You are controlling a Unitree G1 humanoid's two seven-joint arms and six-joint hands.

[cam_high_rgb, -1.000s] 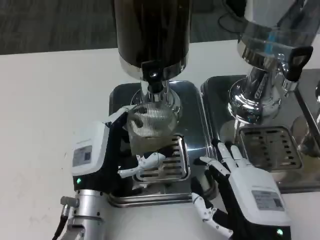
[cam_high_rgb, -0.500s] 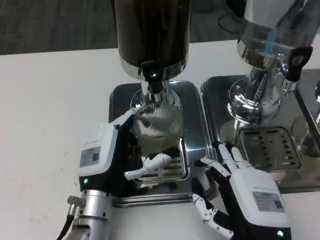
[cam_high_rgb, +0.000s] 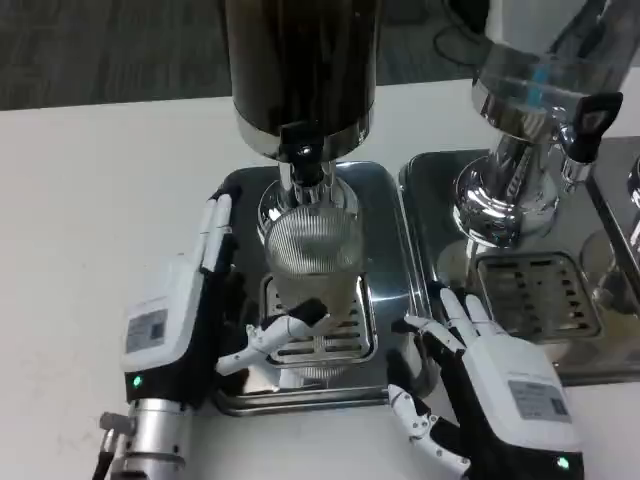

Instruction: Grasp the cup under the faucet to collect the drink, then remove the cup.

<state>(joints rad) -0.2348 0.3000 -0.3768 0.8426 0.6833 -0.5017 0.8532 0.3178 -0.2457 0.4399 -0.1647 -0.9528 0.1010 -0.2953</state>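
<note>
Sitting mid-frame under the faucet [cam_high_rgb: 303, 150], the ribbed clear cup [cam_high_rgb: 310, 250]; left hand [cam_high_rgb: 185, 320] open beside it, right hand [cam_high_rgb: 490, 375] spread, empty; labels unreadable.

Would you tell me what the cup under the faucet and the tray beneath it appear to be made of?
The cup looks like clear ribbed plastic or glass: see-through, with fine vertical ridges. The tray looks like polished metal, probably stainless steel: mirror-bright, with reflections and a slotted grate.

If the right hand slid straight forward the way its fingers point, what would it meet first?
Probably the ribbed cup under the faucet, though depth is hard to judge from above.
</note>
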